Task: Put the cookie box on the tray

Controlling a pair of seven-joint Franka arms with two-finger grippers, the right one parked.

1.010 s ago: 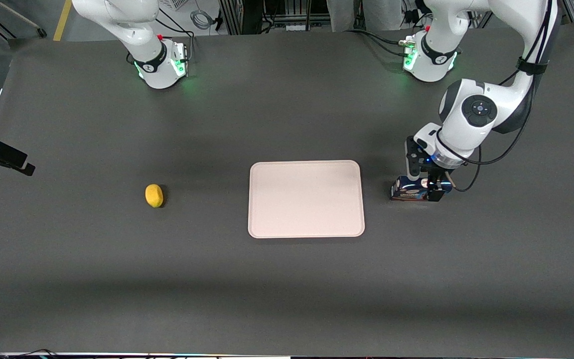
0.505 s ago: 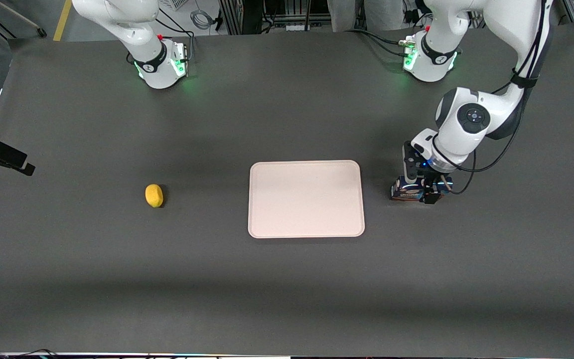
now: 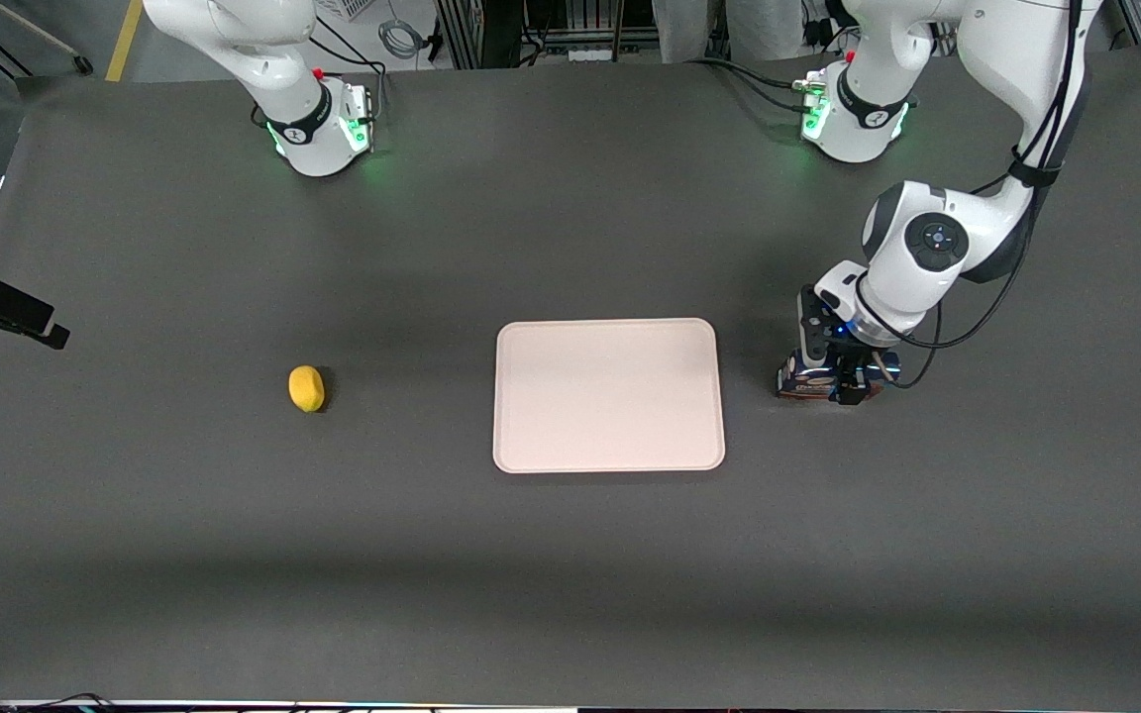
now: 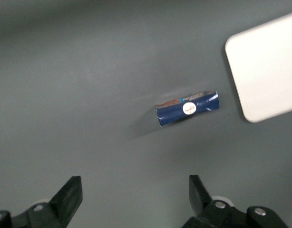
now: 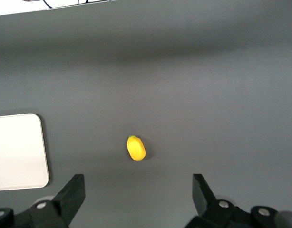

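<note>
Two fingers of the jaws (image 4: 134, 202) stand wide apart, holding nothing, above the box (image 4: 187, 109). The box lies flat on the tabletop (image 3: 570, 574), beside the tray (image 3: 609, 394) toward the working arm's end, not touching it. A lemon (image 3: 306, 387) sits toward the parked arm's end.

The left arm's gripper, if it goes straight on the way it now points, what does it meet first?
Probably the cookie box. The gripper hangs open right over it, pointing down, with the box lying beyond its fingertips on the table, beside the tray. Its height above the box is unclear.
</note>
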